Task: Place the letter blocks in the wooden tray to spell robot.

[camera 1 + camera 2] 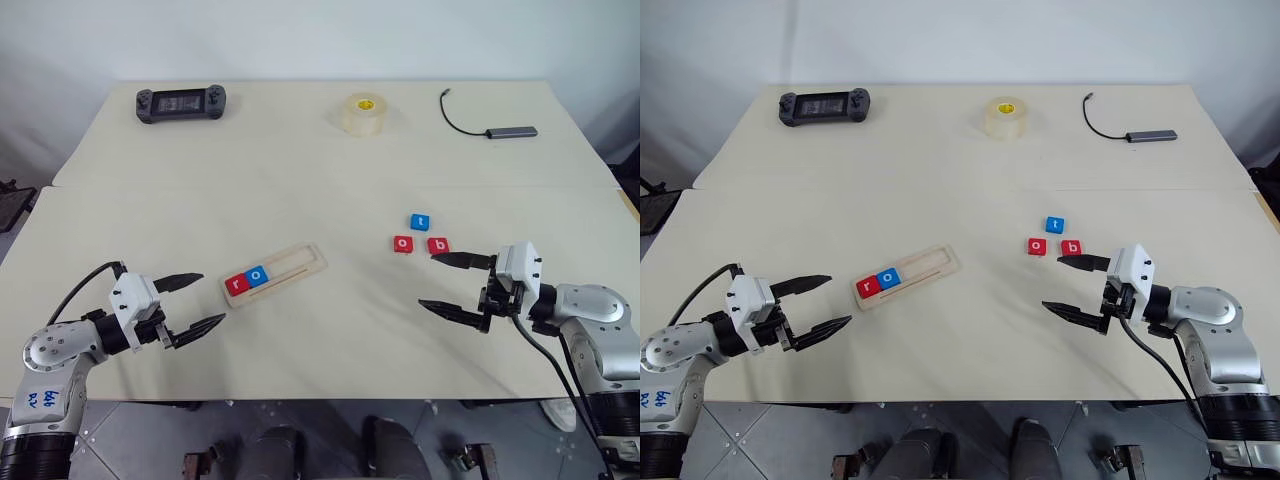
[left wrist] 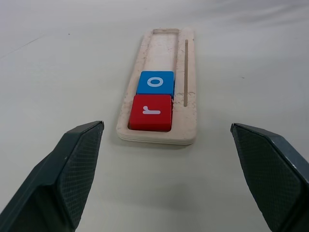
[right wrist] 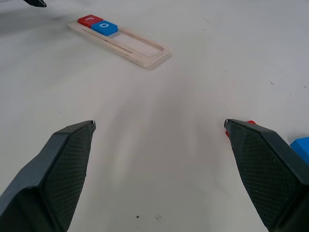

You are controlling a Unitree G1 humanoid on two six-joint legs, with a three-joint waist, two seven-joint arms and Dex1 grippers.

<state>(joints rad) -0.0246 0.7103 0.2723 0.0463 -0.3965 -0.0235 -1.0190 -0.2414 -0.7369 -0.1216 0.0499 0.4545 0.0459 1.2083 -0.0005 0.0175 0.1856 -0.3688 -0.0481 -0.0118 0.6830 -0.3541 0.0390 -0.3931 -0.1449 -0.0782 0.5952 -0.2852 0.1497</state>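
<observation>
The wooden tray (image 1: 277,274) lies slanted at the table's middle left. A red r block (image 1: 238,283) and a blue o block (image 1: 257,274) sit at its near-left end; the remaining slot is bare. Three loose letter blocks lie to the right: a blue t (image 1: 420,221), a red o (image 1: 402,243) and a red b (image 1: 438,245). My left gripper (image 1: 193,303) stands open just left of the tray, nothing between its fingers. My right gripper (image 1: 447,282) hangs open a little in front of the red b, holding nothing.
At the far side of the table lie a black handheld game console (image 1: 181,102), a roll of clear tape (image 1: 365,113) and a grey hub with a black cable (image 1: 495,128). A seam between two tabletops (image 1: 330,186) runs across the middle.
</observation>
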